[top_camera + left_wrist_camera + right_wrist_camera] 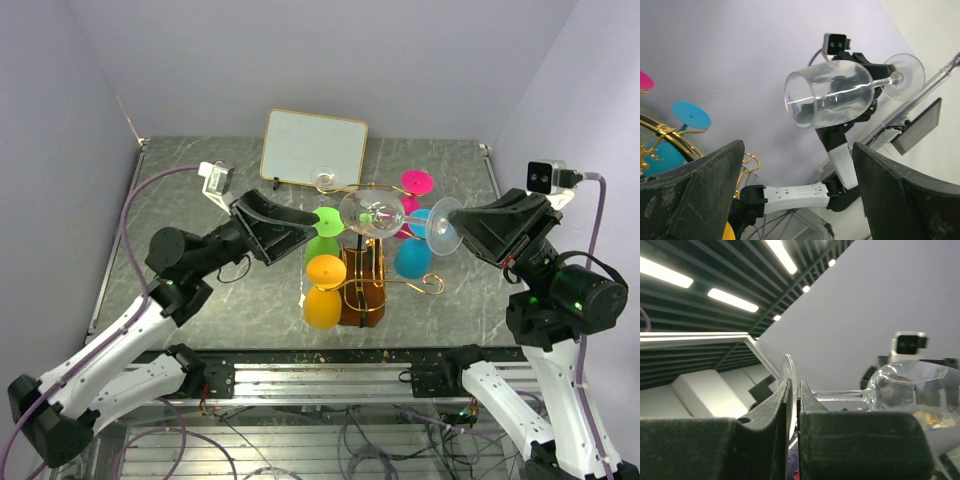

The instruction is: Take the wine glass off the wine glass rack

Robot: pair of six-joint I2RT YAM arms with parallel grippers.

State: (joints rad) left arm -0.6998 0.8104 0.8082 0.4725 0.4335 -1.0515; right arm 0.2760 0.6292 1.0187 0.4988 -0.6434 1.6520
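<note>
Because its thin round foot is pinched edge-on between the narrowly closed jaws of the right gripper [462,228], the clear wine glass [372,212] lies on its side in the air, stem level and bowl pointing toward the left arm. It hangs over the top of the wine glass rack [362,285], and seems free of the gold wire arms [430,285]. The rack stands about midway across the grey marbled table [200,180]. A grip on the foot alone looks light for so long a glass, which is probably why the left gripper [308,235] faces the bowl, jaws spread wide and holding nothing, placed to take or steady it. Around the wooden stand hang coloured glasses: green [325,235] and orange [324,290] on the left arm's side, pink [415,185] and blue [412,258] on the right arm's side. These and the curled wire ends crowd the space under the bowl. A white framed board [314,148] leans at the table's far edge.
</note>
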